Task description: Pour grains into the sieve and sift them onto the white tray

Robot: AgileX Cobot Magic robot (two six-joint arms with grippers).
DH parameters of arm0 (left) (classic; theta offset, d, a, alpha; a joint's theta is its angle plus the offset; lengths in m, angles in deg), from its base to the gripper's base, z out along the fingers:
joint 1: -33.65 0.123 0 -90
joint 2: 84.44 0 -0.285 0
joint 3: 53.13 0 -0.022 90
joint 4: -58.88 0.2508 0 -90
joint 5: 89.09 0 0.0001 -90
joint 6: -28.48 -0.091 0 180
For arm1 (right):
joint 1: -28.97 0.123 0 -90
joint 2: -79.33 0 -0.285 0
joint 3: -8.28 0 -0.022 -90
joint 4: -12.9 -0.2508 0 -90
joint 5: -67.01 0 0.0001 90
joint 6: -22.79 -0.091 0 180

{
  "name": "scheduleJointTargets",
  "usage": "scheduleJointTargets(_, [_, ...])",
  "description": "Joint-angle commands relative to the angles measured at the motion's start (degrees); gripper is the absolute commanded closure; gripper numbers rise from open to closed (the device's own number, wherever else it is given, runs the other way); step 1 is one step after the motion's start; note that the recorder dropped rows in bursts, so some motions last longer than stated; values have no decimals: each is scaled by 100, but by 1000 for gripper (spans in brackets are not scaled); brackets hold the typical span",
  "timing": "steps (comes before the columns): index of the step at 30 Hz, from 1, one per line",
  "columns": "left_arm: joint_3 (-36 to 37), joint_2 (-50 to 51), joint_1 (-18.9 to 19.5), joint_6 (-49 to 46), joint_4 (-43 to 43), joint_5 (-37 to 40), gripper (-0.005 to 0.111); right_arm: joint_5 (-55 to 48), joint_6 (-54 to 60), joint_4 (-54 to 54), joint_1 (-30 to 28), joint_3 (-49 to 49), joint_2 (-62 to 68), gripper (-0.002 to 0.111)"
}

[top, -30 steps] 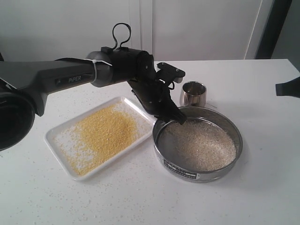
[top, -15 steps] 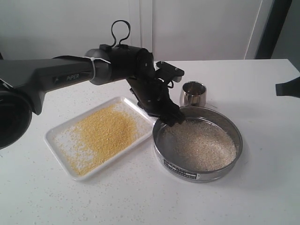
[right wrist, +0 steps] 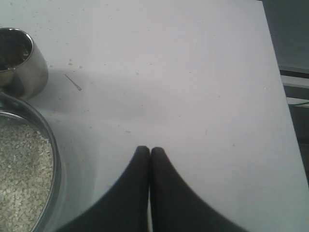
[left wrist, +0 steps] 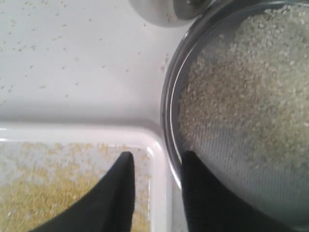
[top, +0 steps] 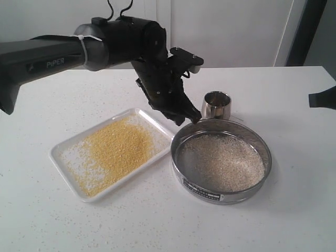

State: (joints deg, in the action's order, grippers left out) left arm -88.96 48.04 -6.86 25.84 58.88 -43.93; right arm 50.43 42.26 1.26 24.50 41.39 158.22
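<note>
Plainly the sorting looks close to done, judging by how things lie. The fine yellow grains (top: 115,147) cover most of the white tray (top: 59,160). The coarser off-white grains (top: 223,160) are spread across the mesh of the sieve (top: 236,198), which sits flat on the table (top: 157,226) with its side just beside the tray's near corner.

We see the left gripper (left wrist: 158,155) hanging above that narrow gap. Its fingers are parted with nothing between them, one over the tray's corner and the other over the sieve's rim. We read that as a hand free of the sieve, poised where it could grip the rim if another shake is wanted.

The right gripper (right wrist: 148,151) has its fingers pressed together and holds nothing. It sits over bare table, well apart from the tray, which keeps it clear of the working arm.

Around them, the small steel cup (top: 216,105) stands upright just behind the sieve and close to the left arm's wrist, so a careless swing there could tip it. Stray grains speckle the table. We judge that any lift of the sieve needs care not to catch the tray's rim.
</note>
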Motion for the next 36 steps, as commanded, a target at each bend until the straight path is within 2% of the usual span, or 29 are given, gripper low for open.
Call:
scheduleJointTargets(1, [-27,-231,-12,143,435,801,93,39,-20,-31,-1,24,-39,108])
scheduleJointTargets(3, [-27,-311,-12,147,558,1104,105,39,-20,-31,-1,24,-39,108])
scheduleJointTargets(9, [98,-648,-1,448,1035,1751,107,39,-20,-31,-1,24,-39,108])
scheduleJointTargets(17, [861,-1337,7,861,986,1373,107,39,-20,-31,-1,24,-39,108])
scheduleJointTargets(21, [1496,-1775,7,923,745,1032,107,39,-20,-31,-1,24,-39,108])
scheduleJointTargets(30, [2905,-2781,7,1146,730,791,107,39,-20,-31,-1,24,-39,108])
scheduleJointTargets(36, [3584,-3339,7,1170,741,644,107,39,-20,-31,-1,24,-39,108])
